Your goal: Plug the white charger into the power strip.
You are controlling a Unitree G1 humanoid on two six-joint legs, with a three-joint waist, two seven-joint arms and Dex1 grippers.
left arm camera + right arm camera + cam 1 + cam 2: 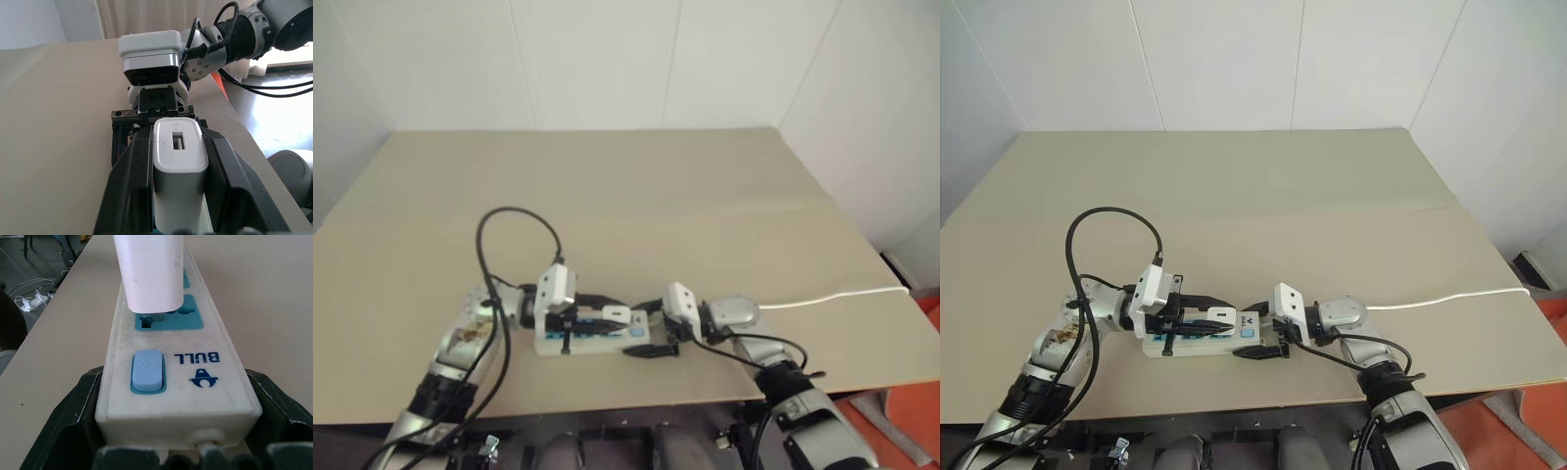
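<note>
Charger: the small white plastic cube-shaped charger [178, 176] sits clamped between the two black fingers of the left gripper [1203, 305], its slotted end face turned up.
Charger position: it stands over the blue socket face nearest the switch, its lower edge just above the socket openings in the right wrist view [152, 271]; whether the prongs have entered cannot be told.
Power strip: the long white rectangular plastic power strip [181, 382] lies flat on the table near its front edge, with a pale blue rocker switch [147, 370] and blue printed lettering at one end.
Right gripper: the right gripper [1266, 338] grasps the strip's switch end, one black finger [73, 416] pressed to each long side.
Arms: the two grippers face each other along the strip, the left above it and the right at table level.
Cord: a thin white cord [1449, 295] trails from beyond the right gripper across the table to its right edge.
Table: the beige flat-topped table [1283, 186] stands against white wall panels.
</note>
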